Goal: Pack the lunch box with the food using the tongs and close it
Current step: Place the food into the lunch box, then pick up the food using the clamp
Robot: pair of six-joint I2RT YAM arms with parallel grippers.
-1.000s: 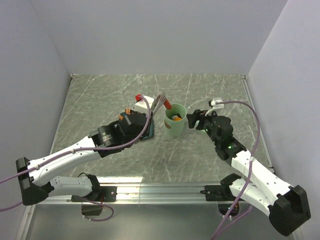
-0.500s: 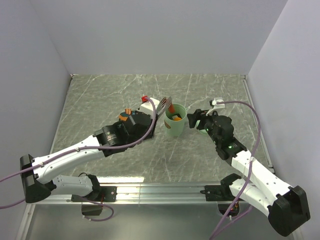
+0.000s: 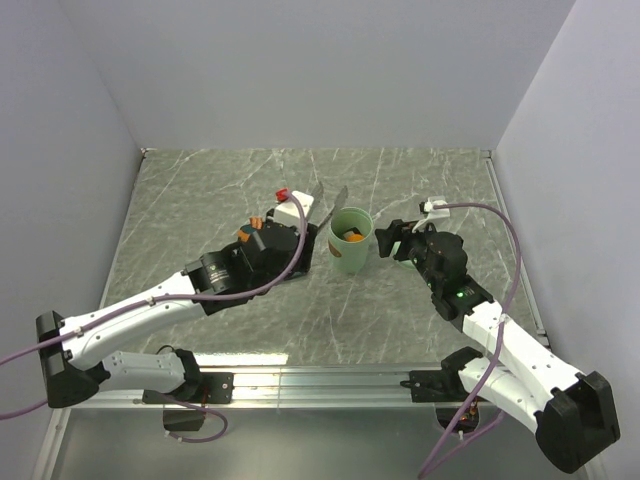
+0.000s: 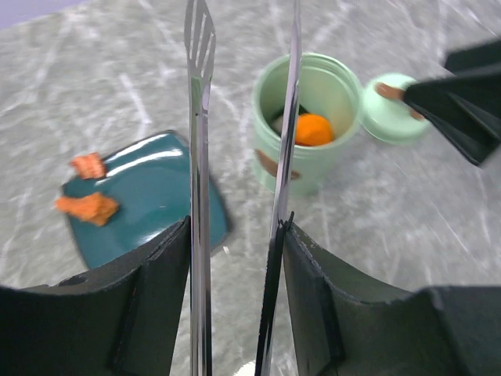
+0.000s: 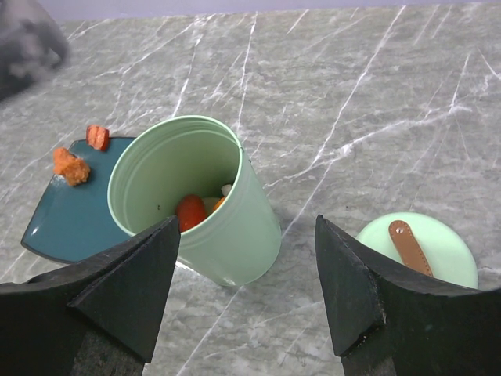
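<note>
On the worktop (image 3: 200, 190), your box (image 3: 351, 245) stood open beside the plate (image 4: 156, 196), lid (image 5: 419, 251) off. Your left jaws gripped the spread tongs (image 4: 200, 157). Your right jaws gaped empty. Two orange bits (image 4: 88, 207) lay on the plate, and a bad squeeze could drop one.

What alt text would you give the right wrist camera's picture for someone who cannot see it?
An open mint-green lunch box stands on a marble table with red and orange food inside. Its lid lies to the right, a teal plate with two orange pieces to the left; the right gripper, jaws open, frames the foreground.
</note>
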